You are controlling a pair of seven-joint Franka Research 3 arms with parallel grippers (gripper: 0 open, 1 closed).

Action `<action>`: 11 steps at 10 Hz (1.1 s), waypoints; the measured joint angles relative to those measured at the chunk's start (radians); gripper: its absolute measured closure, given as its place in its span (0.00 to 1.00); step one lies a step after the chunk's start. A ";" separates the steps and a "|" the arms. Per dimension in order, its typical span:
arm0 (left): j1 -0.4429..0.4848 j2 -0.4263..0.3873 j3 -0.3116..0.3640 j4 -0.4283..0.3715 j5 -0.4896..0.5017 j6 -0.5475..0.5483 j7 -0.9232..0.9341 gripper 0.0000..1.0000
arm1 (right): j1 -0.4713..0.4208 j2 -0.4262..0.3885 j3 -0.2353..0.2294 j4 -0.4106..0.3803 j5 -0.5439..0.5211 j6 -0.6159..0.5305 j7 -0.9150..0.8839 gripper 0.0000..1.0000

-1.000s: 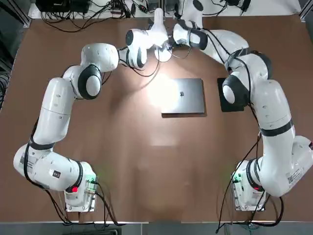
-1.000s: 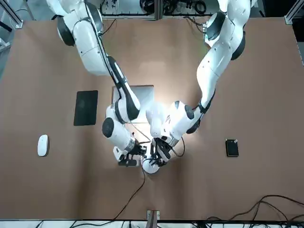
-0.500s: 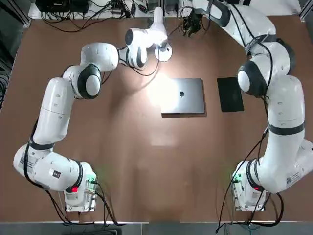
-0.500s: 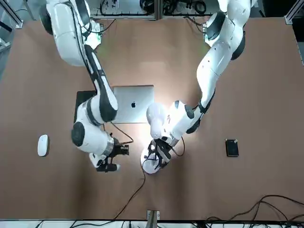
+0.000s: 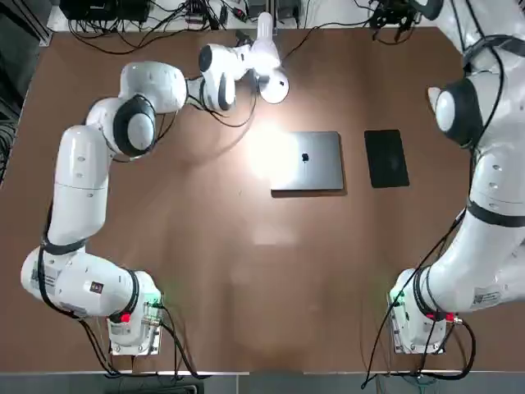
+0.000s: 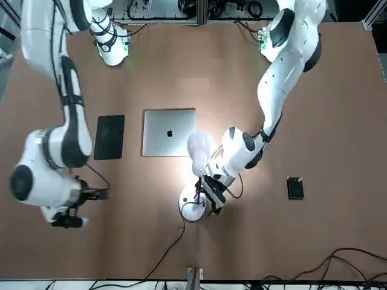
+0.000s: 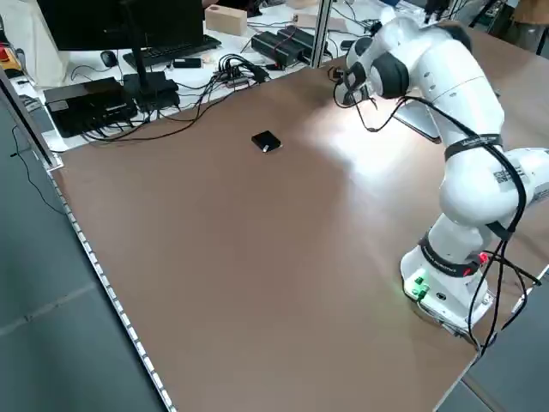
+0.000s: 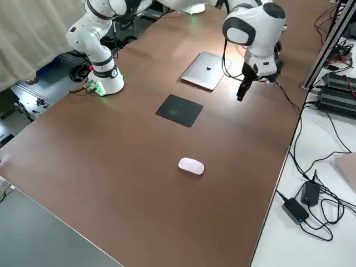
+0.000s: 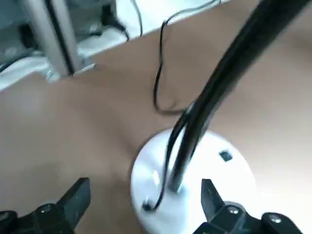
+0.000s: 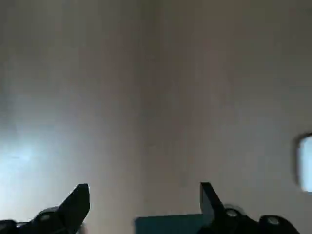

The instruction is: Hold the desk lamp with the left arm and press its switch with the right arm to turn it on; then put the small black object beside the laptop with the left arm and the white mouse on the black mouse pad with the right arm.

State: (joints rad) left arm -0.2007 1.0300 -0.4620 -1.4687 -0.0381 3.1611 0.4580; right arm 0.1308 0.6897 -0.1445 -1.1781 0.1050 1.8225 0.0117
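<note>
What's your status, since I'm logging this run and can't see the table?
Left gripper open by lamp neck, not holding it. Right gripper open, empty, between lamp and mouse. Mouse off its pad, nothing between them.

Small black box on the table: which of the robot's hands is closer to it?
Left. The left gripper is beside the desk lamp, to the box's right; the right gripper is farther right, beyond the lamp.

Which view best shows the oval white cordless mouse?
The right side view: the oval white cordless mouse lies whole and unobstructed, nearest there. The front view doesn't show it; the right arm hides it. The right wrist view catches only part at its edge. The top, left side and left wrist views don't show it.
</note>
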 joint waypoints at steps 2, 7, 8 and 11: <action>0.133 -0.167 -0.042 -0.214 0.000 -0.079 0.007 0.00 | -0.132 -0.076 -0.005 -0.196 -0.034 0.221 -0.224 0.00; 0.372 -0.484 -0.053 -0.318 -0.023 -0.641 -0.047 0.00 | -0.376 -0.097 0.010 -0.650 -0.034 0.693 -0.589 0.00; 0.419 -0.494 -0.053 -0.318 -0.026 -0.693 -0.070 0.00 | -0.372 -0.100 0.024 -0.698 -0.034 0.692 -0.589 0.00; 0.509 -0.520 -0.039 -0.319 0.010 -0.853 -0.291 0.00 | -0.359 -0.111 0.058 -0.760 -0.034 0.693 -0.589 0.00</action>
State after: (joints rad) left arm 0.3087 0.5103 -0.5010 -1.7878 -0.0279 2.3083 0.1670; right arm -0.2278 0.5787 -0.0860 -1.9384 0.0706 2.5155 -0.5769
